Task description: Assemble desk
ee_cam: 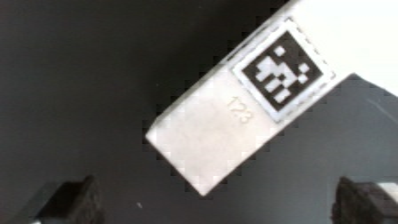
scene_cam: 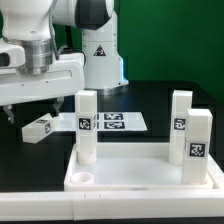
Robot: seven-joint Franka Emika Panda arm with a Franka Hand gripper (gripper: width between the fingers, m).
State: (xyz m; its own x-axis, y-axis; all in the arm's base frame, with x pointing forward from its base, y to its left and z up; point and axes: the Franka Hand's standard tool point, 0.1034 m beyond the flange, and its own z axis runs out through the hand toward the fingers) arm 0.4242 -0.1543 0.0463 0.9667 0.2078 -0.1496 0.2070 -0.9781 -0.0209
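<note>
The gripper (ee_cam: 214, 205) stood with its jaws spread wide and nothing between them; in the wrist view one dark fingertip (ee_cam: 68, 200) showed at each side of the frame, clear of any part. Directly under the gripper lay a loose leg (ee_cam: 240, 105) flat on the black table (scene_cam: 30, 170), set diagonally across the wrist view, its black-and-white tag (ee_cam: 285, 70) facing up near one end and a faint printed number beside it. In the exterior view the same loose leg (scene_cam: 38, 127) lay at the exterior view's left, below the white arm (scene_cam: 45, 60), apart from the fingers. Behind it, flat on the table, sat the marker board (scene_cam: 112, 122). The desk panel (scene_cam: 140, 175), white and rimmed, lay in the foreground with an open round hole (scene_cam: 85, 176) at its near corner on the exterior view's left. Three legs stood upright on the panel: one (scene_cam: 87, 125) on the exterior view's left, two (scene_cam: 181, 120) (scene_cam: 198, 140) on the right, each carrying a tag. Nothing lay between gripper and loose leg.
</note>
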